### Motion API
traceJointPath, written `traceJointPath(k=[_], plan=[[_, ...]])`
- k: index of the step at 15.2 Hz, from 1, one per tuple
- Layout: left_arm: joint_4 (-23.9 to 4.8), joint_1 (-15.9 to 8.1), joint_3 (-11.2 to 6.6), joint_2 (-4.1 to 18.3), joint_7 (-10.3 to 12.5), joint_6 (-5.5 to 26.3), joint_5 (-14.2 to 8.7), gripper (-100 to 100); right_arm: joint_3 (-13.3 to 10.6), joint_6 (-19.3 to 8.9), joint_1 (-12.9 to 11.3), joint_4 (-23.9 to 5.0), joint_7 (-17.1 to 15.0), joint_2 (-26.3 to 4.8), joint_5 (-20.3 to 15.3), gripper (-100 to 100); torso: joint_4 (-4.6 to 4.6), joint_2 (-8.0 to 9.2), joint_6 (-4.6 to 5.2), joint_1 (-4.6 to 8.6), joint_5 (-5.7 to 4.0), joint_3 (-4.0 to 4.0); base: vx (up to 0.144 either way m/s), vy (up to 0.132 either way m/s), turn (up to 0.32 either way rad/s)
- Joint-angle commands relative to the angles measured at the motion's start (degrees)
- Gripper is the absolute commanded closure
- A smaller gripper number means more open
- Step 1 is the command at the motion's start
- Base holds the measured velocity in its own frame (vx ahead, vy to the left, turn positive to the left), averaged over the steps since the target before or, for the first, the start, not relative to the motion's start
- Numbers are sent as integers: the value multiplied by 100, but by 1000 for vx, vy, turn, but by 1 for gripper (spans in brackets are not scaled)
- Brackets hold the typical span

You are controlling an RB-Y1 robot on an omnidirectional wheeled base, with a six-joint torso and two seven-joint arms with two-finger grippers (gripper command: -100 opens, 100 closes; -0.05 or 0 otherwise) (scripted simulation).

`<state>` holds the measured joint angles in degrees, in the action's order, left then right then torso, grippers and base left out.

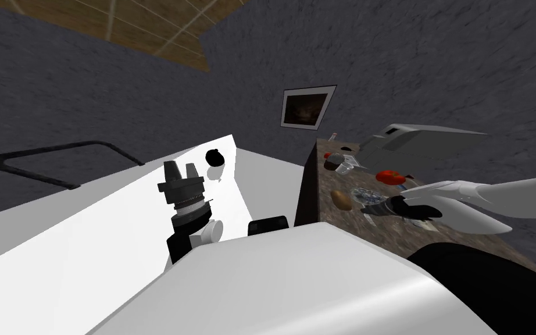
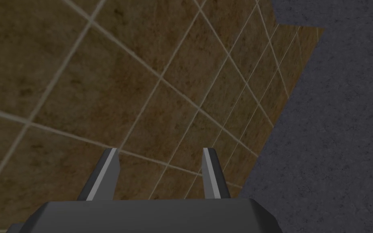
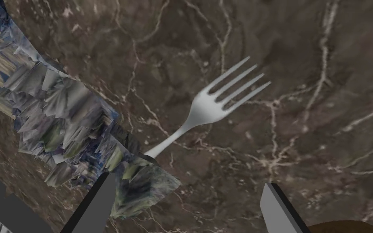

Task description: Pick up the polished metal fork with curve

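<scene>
**A:** Where is the polished, curved silver metal fork (image 3: 212, 109) lying?

**B:** On the brown marble counter (image 3: 323, 121) at the robot's two o'clock, its handle passing under a crumpled grey-blue object (image 3: 60, 121). The right gripper (image 3: 186, 182) is hovering above it, jaws spread wide. The left gripper (image 2: 160, 151) is idling, jaws parted.

**A:** Handling?

**B:** Likely light, stiff and slippery; the bare neck is offering the best hold. No writing is showing.

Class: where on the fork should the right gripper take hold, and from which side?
Grip the fork at its bare neck just behind the tines, coming down from above with the open right gripper set across it. It lies flat on the counter, and its handle end is hidden by the jagged dish.
</scene>
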<state>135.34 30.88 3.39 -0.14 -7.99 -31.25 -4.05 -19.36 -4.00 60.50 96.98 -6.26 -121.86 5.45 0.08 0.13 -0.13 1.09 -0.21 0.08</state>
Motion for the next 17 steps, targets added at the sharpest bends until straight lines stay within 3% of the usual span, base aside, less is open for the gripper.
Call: traceJointPath(k=[1,10,17], plan=[[0,0,0,0,0,0,0,0,26,-171,124,61,286,-182,-286,-100,0,0,0,0,0,0,-133,-54,313],[0,0,0,0,0,0,0,0,132,-498,397,222,1002,-545,-1030,-100,1,6,-1,0,0,3,-135,-35,203],[0,0,0,0,0,0,0,0,268,-818,639,483,1747,-886,-1819,-100,3,11,3,5,-2,7,-150,-33,216]])
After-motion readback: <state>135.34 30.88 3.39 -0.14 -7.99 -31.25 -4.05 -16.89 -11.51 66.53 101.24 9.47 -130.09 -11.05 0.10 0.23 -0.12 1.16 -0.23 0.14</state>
